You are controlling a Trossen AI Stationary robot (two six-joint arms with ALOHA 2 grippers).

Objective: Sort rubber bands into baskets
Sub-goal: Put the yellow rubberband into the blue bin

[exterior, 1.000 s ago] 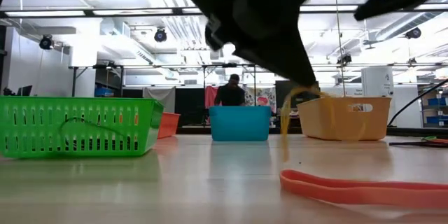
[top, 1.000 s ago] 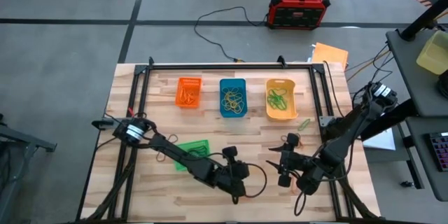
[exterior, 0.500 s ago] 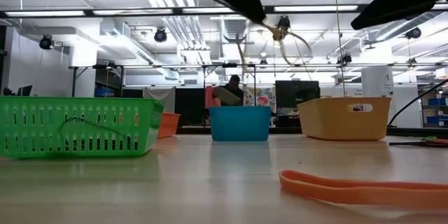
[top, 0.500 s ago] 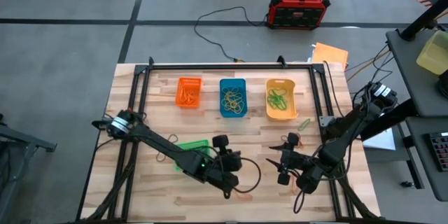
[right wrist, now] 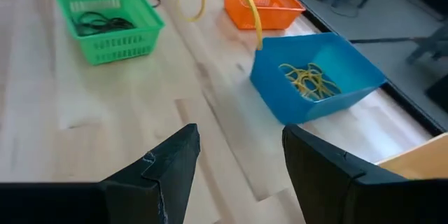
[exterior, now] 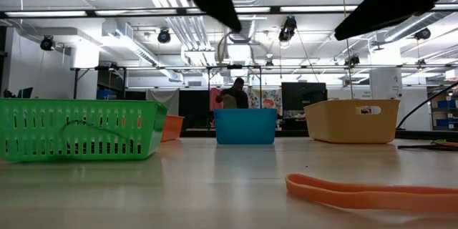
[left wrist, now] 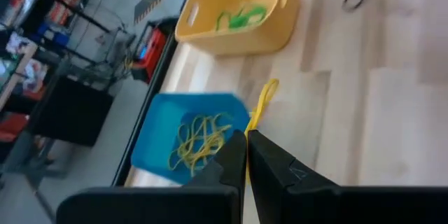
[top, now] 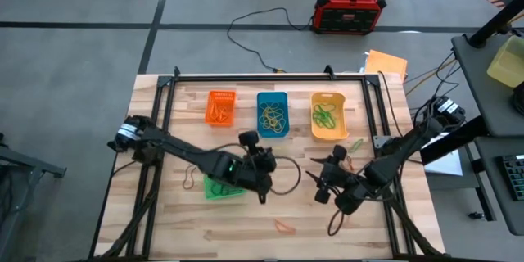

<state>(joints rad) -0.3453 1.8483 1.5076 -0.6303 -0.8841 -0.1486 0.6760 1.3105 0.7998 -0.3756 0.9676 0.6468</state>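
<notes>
Yellow rubber band [left wrist: 262,103] dangles pinched in the clenched left gripper [left wrist: 246,155] above the table beside the blue basket [top: 273,113], one of four baskets; right gripper [right wrist: 241,147] waits released.

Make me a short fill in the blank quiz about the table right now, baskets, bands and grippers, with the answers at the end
1. The left gripper is shut on a ___ rubber band.
2. The yellow-orange basket holds ___ bands.
3. The right gripper is ___ and holds nothing.
4. The dark bands lie in the ___ basket.

Answers: yellow; green; open; green
</notes>
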